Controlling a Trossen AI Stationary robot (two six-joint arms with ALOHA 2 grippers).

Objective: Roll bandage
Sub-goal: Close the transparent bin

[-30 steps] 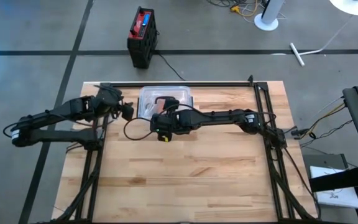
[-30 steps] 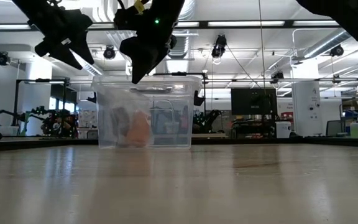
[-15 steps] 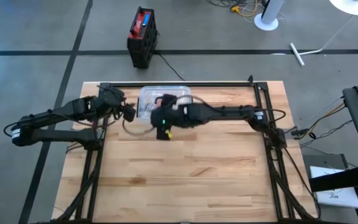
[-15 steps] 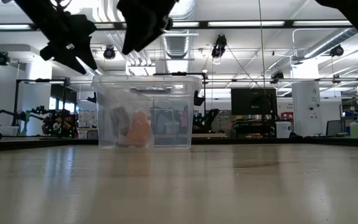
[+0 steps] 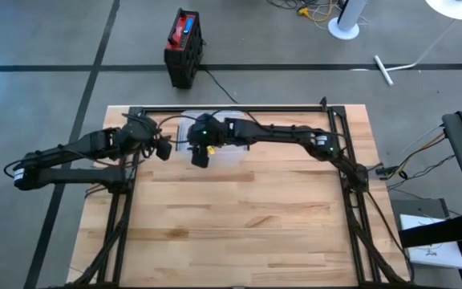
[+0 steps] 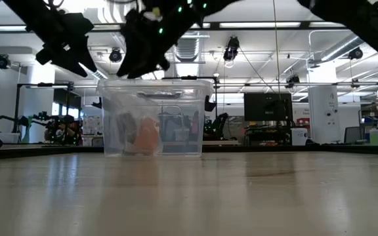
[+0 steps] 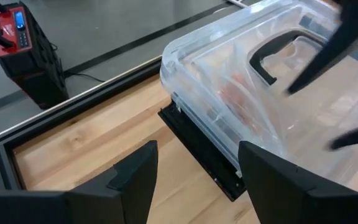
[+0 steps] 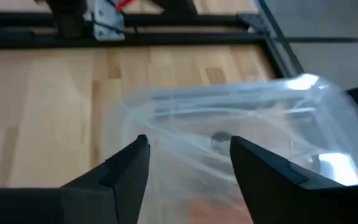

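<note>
The clear box (image 5: 219, 136) sits at the far edge of the table (image 5: 239, 233), lid on, with the peach bandage (image 6: 146, 136) inside (not rolled yet). The right gripper (image 5: 200, 152) and left gripper (image 5: 162, 148) hover by it, fingers spread, holding nothing. I think the lid must come off next.

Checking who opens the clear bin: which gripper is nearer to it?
Right. The right gripper hangs over the clear bin's left end, fingers apart, empty. The left gripper waits just off that end, also open.
</note>
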